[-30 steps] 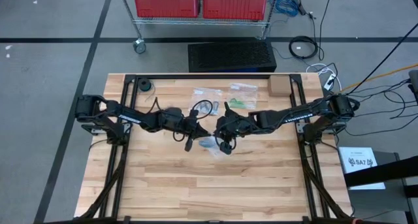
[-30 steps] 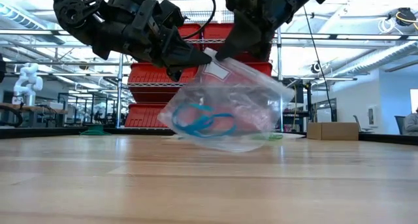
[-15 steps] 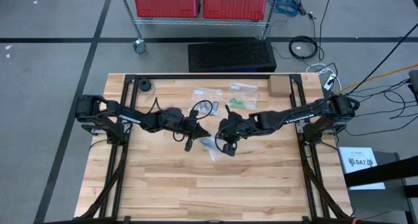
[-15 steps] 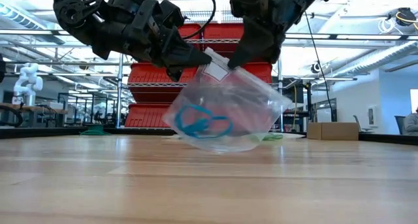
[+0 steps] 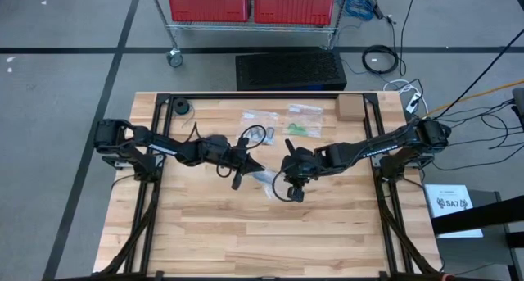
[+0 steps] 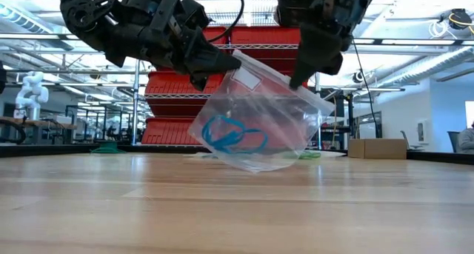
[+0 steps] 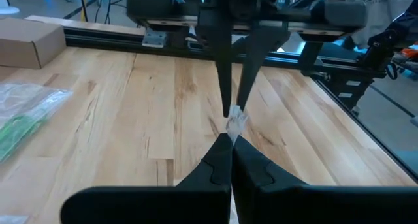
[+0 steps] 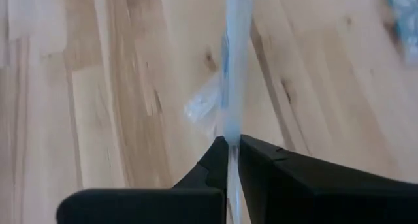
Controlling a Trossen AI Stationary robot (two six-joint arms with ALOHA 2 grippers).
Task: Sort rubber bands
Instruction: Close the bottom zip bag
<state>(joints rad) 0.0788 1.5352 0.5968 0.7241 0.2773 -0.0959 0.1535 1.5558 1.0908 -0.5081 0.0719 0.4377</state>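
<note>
1. The left gripper [image 6: 209,70] is above the middle of the table [image 5: 246,232], its fingers closed on the top edge of a clear bag [image 6: 255,124].
2. The right gripper [image 6: 296,82] is just right of the left one, its fingers clamped on the same top edge, farther along it.
3. In the left wrist view the left gripper [image 7: 232,138] has its fingers pressed together on a crumpled bit of clear plastic, with the right arm's fingers coming down to the same spot.
4. In the right wrist view the right gripper [image 8: 228,142] pinches the thin bag edge, which runs away from it over the wood.
5. The bag hangs between the two grippers, tilted, with its right lower corner low over the table; whether it touches the wood I cannot tell.
6. Blue bands [image 6: 233,135] lie bunched in the bag's lower left part.
7. In the high view the bag [image 5: 264,179] shows only as a pale patch between the arms.
8. On the far part of the table lie two more bags: one [image 5: 260,117] left, and one holding green bands [image 5: 301,129] right of it.
9. A cardboard box [image 5: 350,107] sits at the far right of the table.
</note>
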